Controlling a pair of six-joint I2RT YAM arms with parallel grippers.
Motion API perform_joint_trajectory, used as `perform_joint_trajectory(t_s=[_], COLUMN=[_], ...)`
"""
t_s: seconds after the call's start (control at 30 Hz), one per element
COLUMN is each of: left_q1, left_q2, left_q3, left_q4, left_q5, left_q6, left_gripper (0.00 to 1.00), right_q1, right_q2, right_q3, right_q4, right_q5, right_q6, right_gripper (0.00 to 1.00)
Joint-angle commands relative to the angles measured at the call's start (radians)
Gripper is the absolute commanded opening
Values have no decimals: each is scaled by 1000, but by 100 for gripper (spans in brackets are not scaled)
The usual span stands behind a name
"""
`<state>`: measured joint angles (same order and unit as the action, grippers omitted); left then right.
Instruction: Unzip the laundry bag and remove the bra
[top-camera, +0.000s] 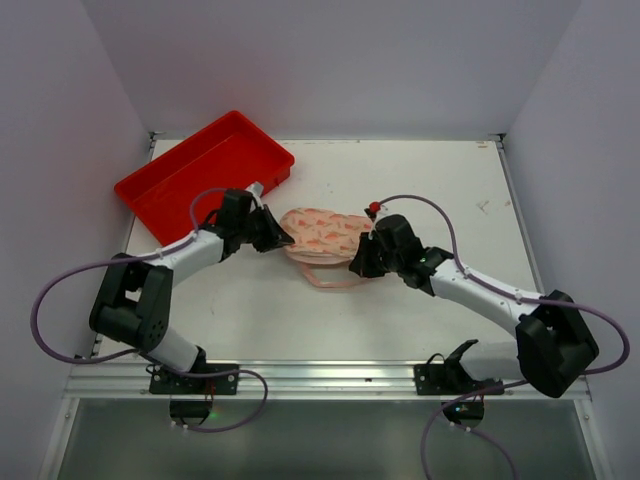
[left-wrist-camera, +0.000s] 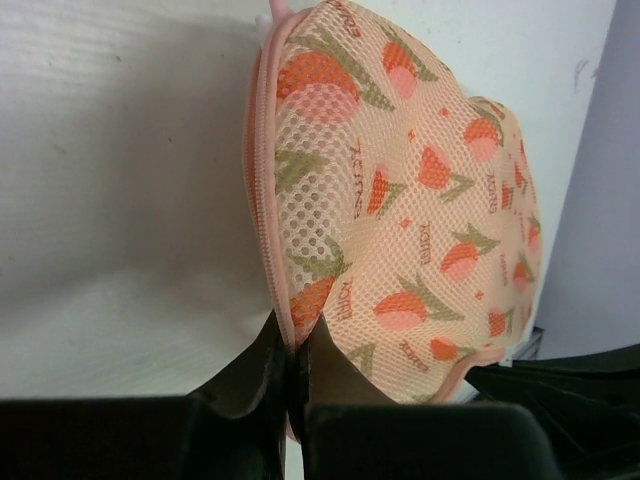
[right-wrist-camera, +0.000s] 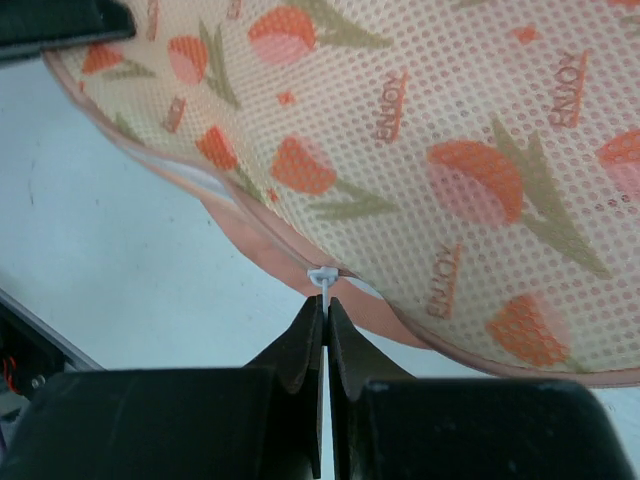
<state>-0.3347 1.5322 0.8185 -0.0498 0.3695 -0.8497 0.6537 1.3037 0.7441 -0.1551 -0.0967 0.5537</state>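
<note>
White walls close in on three sides of a pale tabletop (top-camera: 400, 310), and at its far-left corner a shallow red plastic tray (top-camera: 200, 175) sits askew, partly over the edge. Near the middle of the table lies the peanut-shaped mesh laundry bag (top-camera: 325, 232), cream-pink with an orange-red flower print and pink trim, stretched crosswise between the two arms and well apart from the tray. A thin pink loop (top-camera: 328, 281) rests on the table just in front of it. From the left, the black left gripper (top-camera: 278, 238) meets the bag's left end. Its wrist camera shows the left gripper (left-wrist-camera: 295, 350) pressed together on the pink trimmed edge of the laundry bag (left-wrist-camera: 400, 200), the seam nipped between the two dark fingers (left-wrist-camera: 262, 365) while the puffed mesh bulges above them. From the right, the black right gripper (top-camera: 358, 265) reaches the bag's near right edge. Up close, the right gripper (right-wrist-camera: 327, 310) is squeezed tight, pinching the small white zip pull (right-wrist-camera: 322, 275) that hangs from the pink zip edge of the laundry bag (right-wrist-camera: 450, 150). Only the top of the tab shows above the fingertips. Purple cables (top-camera: 45, 300) loop off both arms toward the near edge.
</note>
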Motion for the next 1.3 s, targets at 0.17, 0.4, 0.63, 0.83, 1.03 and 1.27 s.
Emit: perform_joint_trajectory(t_s=[0.17, 0.4, 0.63, 0.83, 1.03, 1.27], left_q1=[60, 59, -68, -191, -254, -257], left_q2=[46, -187, -411, -285, -187, -103], left_q3=[140, -20, -251, -222, -170, -154], left_q4=[-72, -98, -3, 143, 206, 203], left_q5=[6, -112, -185, -189, -234, -262], left_q6=[137, -24, -262, -319, -359, -351], left_gripper=[82, 100, 100, 100, 97, 41], right_q1=[32, 152, 188, 195, 198, 195], right_q2=[32, 164, 262, 287, 279, 233], right_q3=[32, 162, 238, 238, 221, 189], right_q4=[-8, 77, 120, 129, 135, 100], right_q5=[-57, -43, -55, -63, -60, -31], right_q6=[-5, 83, 104, 95, 97, 97], right_gripper=[0, 0, 0, 0, 0, 0])
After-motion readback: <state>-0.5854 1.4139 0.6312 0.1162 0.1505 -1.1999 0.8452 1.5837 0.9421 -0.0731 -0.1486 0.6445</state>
